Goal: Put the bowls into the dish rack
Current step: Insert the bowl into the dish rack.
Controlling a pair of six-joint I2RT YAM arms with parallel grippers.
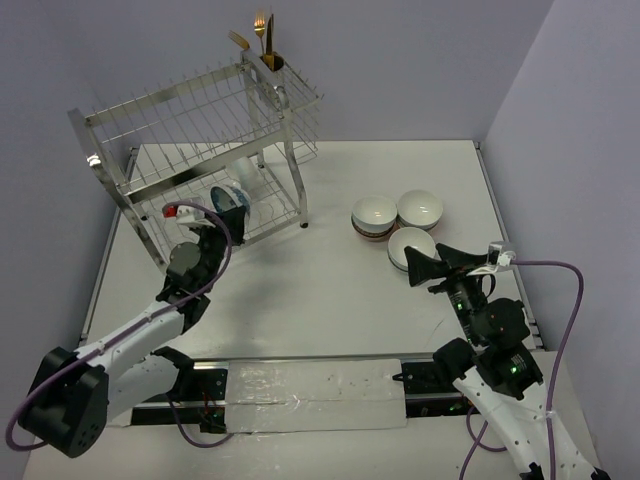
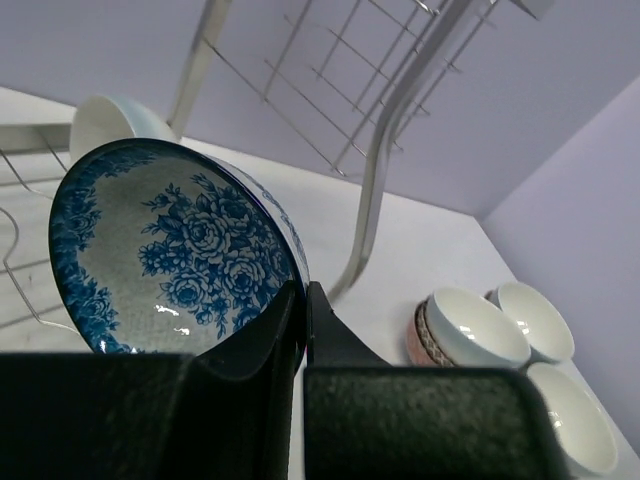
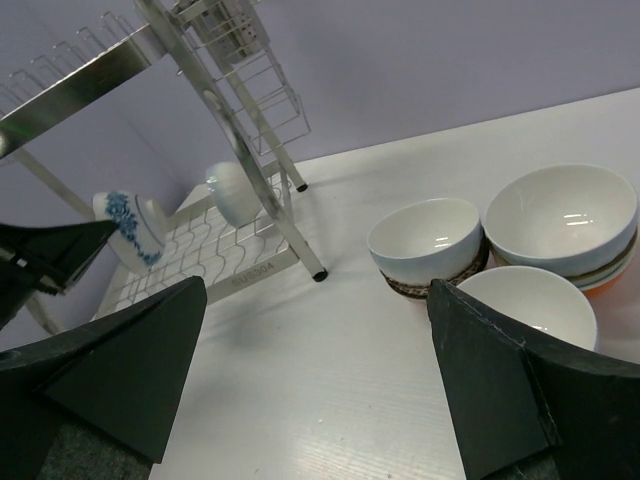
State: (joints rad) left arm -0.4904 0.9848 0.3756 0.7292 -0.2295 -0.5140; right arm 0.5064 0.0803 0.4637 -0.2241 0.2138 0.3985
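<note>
- White tabletop [image 1: 330,300]; one silver two-tier wire dish rack [image 1: 200,110], upper left.
- At lower tier, two bowls: one round white bowl [image 1: 245,168]; one blue-floral bowl [image 2: 175,260], rim pinched by left gripper [image 2: 303,320].
- Centre right: three white bowl stacks [image 1: 374,212]; right gripper [image 3: 315,290] jaws wide, empty.

From where I stand, the only writing anywhere is a short row of stamped characters on the lower front bar of the dish rack [image 3: 255,277], caught in the right wrist view. It is faint and too small to make out for certain. No other label, brand, number or sign can be read.
</note>
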